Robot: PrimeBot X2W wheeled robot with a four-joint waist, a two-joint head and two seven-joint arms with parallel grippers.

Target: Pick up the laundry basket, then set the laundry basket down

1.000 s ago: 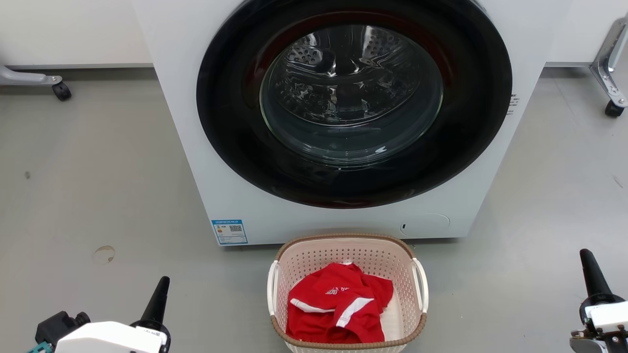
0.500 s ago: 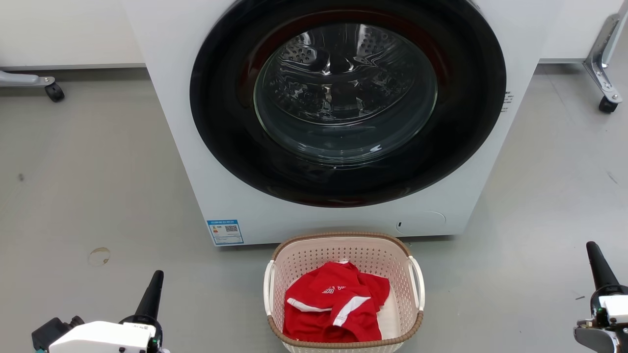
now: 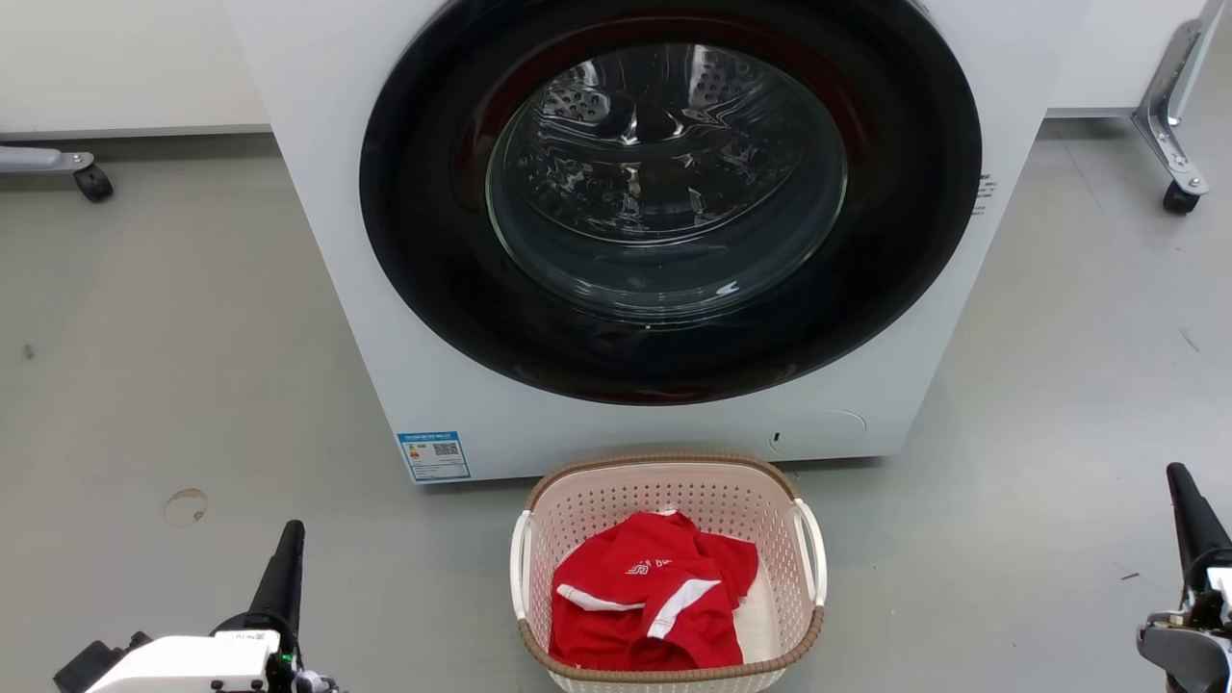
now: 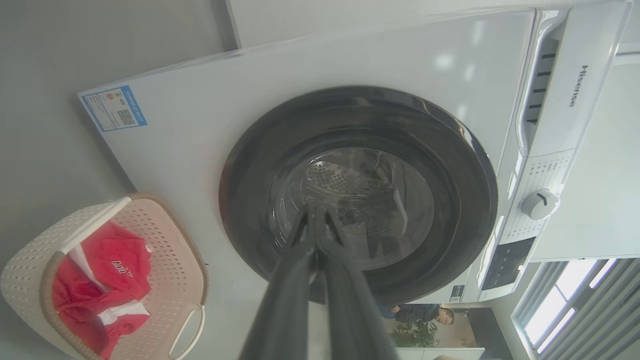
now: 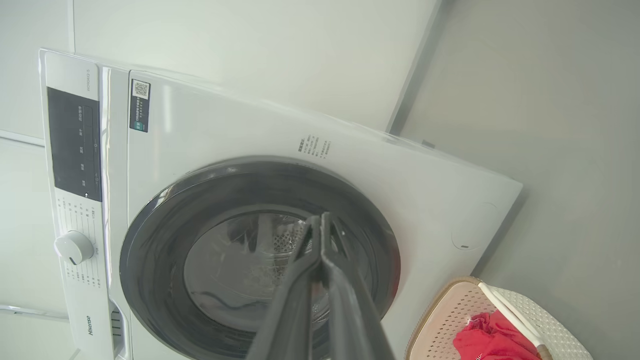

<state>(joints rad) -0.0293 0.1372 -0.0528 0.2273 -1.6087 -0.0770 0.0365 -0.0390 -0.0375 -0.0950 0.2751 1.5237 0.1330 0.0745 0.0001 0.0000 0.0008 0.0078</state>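
Laundry basket [image 3: 674,500] on floor [image 3: 173,366] before washing machine [image 3: 318,241], red garment [image 3: 645,602] inside, left gripper [image 3: 291,529] and right gripper [image 3: 1178,475] clenched, empty, flanking.

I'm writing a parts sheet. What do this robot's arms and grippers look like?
The left gripper and right gripper each have two long, dark fingers tapering to a point. Behind the left sits a white casing with a label and a green light; behind the right, white and grey metal parts.
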